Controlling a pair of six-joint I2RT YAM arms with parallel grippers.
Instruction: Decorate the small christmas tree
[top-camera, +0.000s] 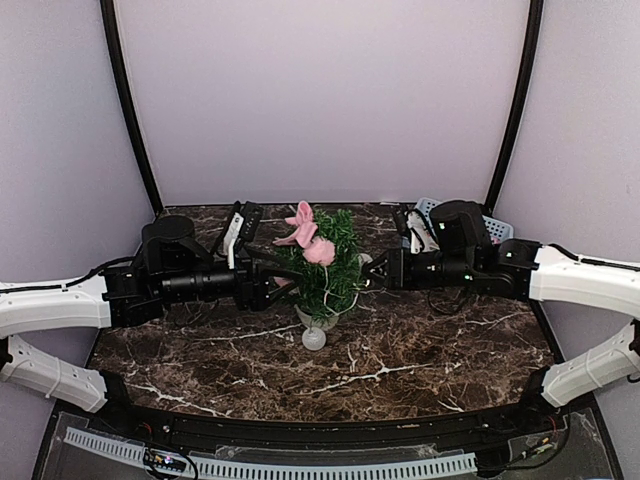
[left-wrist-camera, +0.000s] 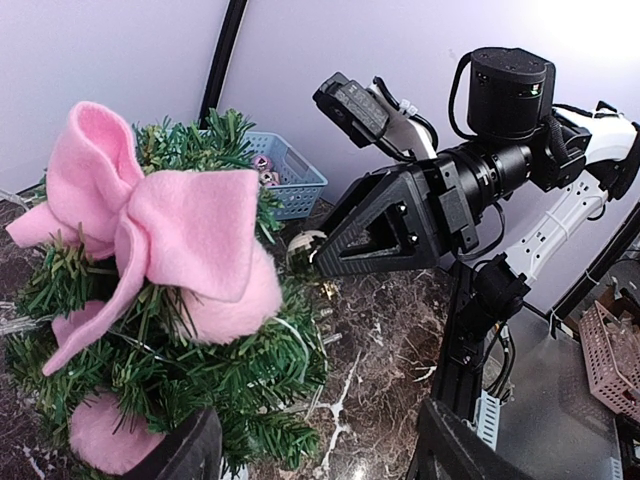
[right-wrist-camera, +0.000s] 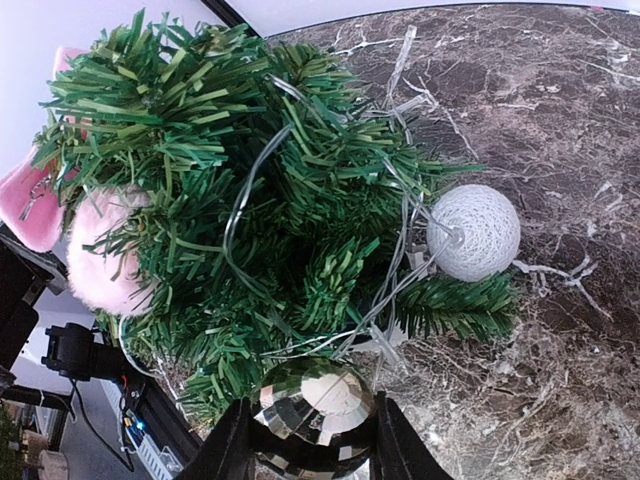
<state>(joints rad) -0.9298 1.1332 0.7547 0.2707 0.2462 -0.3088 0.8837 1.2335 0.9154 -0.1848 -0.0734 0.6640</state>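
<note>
The small christmas tree (top-camera: 330, 268) stands mid-table in its white pot (top-camera: 318, 318). It wears a pink felt bow (left-wrist-camera: 150, 215), pink pom-poms (top-camera: 320, 250) and a clear light string with a white yarn ball (right-wrist-camera: 473, 232). My right gripper (right-wrist-camera: 313, 450) is shut on a faceted mirror ball (right-wrist-camera: 315, 408), held against the tree's right-hand lower branches; the same ball (left-wrist-camera: 305, 250) shows in the left wrist view. My left gripper (left-wrist-camera: 320, 455) stands open at the tree's left side. Lower twigs brush its left finger (left-wrist-camera: 185, 450), and nothing is gripped.
A blue basket (top-camera: 492, 226) with more ornaments sits at the back right behind the right arm; the left wrist view shows this basket (left-wrist-camera: 290, 180) too. The white yarn ball (top-camera: 314, 338) hangs from the tree in front of the pot. Both arms reach in from the sides.
</note>
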